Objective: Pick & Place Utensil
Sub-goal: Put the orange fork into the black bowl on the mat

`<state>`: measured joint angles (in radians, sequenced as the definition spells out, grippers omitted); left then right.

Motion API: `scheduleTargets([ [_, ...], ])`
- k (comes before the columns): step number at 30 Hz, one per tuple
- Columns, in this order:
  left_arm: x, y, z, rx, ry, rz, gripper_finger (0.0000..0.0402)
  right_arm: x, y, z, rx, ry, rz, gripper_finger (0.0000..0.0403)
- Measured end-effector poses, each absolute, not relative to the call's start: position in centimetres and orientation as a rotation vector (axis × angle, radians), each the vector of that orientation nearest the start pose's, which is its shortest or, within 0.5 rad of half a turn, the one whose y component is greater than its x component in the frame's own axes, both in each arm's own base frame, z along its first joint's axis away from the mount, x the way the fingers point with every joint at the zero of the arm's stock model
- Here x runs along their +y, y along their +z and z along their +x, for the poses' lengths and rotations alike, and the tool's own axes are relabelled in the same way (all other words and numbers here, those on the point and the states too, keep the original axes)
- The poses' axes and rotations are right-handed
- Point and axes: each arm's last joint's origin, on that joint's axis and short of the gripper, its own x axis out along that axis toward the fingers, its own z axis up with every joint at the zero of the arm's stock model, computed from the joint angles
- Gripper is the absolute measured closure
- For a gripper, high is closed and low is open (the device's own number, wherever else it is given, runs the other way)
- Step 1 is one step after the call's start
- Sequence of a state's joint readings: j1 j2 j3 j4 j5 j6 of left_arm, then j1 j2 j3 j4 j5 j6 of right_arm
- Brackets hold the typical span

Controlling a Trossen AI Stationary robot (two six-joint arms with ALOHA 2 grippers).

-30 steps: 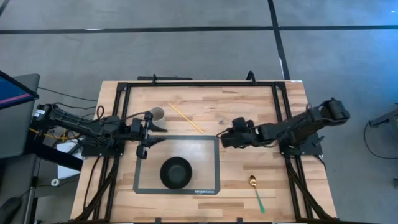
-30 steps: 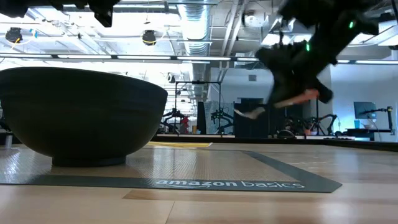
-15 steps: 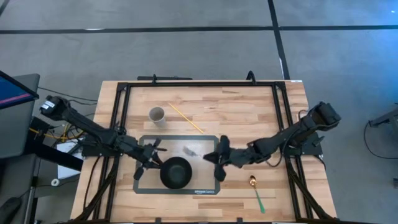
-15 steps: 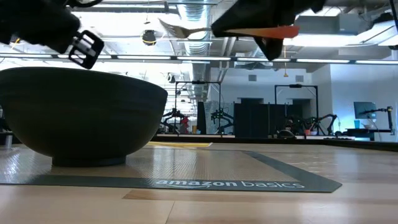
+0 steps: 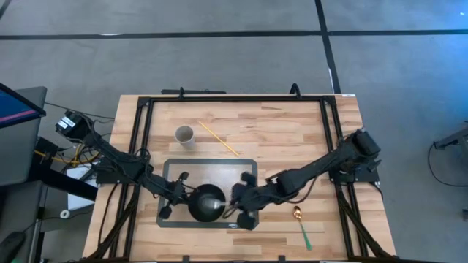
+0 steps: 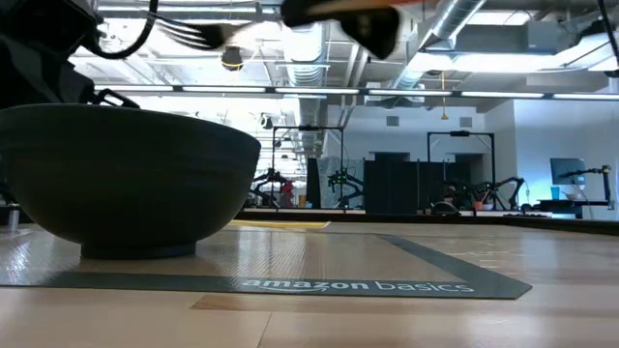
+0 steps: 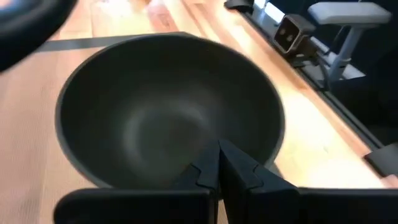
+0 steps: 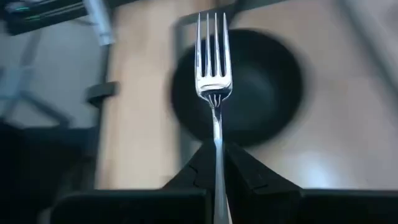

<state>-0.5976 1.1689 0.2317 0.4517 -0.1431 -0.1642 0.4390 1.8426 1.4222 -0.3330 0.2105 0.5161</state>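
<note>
A black bowl (image 5: 205, 200) stands on a grey mat (image 5: 219, 172); it also shows in the low view (image 6: 126, 164) and the left wrist view (image 7: 161, 118). My right gripper (image 5: 237, 203) is at the bowl's right side, shut on a silver fork (image 8: 212, 56). The fork's tines (image 6: 189, 34) reach out level above the bowl. My left gripper (image 5: 181, 197) is at the bowl's left side. Its fingers (image 7: 217, 163) are shut and stand at the bowl's rim. My right gripper pinches the fork's handle (image 8: 217, 144) between its two fingers, which lie along it. The fork points straight ahead from the fingers toward the table's left, roughly level, tines over the bowl, lifted clear. My left gripper's shut fingertips are at the bowl's left rim (image 7: 186, 177); I cannot tell whether they touch it.
A paper cup (image 5: 184, 134) and a yellow stick (image 5: 218, 137) lie at the far side of the table. A spoon with a green handle (image 5: 301, 223) lies near the front right. A black frame (image 5: 234, 98) runs around the table top.
My right gripper has carried the fork from the table's middle toward the near edge and left, to the bowl's right side, and the fork's tines now reach over the bowl. My left gripper has gone from beside the cup toward the near edge, down to the bowl's left rim.
</note>
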Motion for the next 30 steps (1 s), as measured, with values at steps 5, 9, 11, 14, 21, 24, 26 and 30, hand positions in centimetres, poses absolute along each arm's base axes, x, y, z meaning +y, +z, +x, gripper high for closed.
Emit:
scheduleTargets([
  [5,-10.8,13.8,16.3,0.496,-0.394,0.031,0.0398,17.4,24.4,39.2,0.776,0.059,0.277,0.0395],
  [9,-10.9,13.8,16.2,0.496,-0.388,0.037,0.0397,16.7,23.5,40.1,0.861,0.054,0.277,0.0395],
  [11,-10.9,13.8,16.3,0.494,-0.385,0.036,0.0397,16.2,22.8,40.3,0.904,0.055,0.291,0.0395],
  [14,-10.9,13.8,16.3,0.493,-0.386,0.035,0.0397,15.3,22.0,40.8,0.951,0.052,0.354,0.0395],
  [21,-10.9,13.8,16.3,0.49,-0.386,0.034,0.0397,13.3,21.4,41.1,1.031,0.047,0.402,0.0395],
  [24,-10.9,13.8,16.3,0.491,-0.386,0.034,0.0397,12.6,21.6,41.6,1.003,0.042,0.419,0.0395],
  [26,-10.9,13.8,16.3,0.492,-0.386,0.034,0.0397,12.1,21.6,41.8,0.997,0.056,0.439,0.0395],
  [30,-10.9,13.8,16.3,0.492,-0.386,0.034,0.0397,11.9,20.2,42.5,1.027,0.103,0.477,0.0395],
])
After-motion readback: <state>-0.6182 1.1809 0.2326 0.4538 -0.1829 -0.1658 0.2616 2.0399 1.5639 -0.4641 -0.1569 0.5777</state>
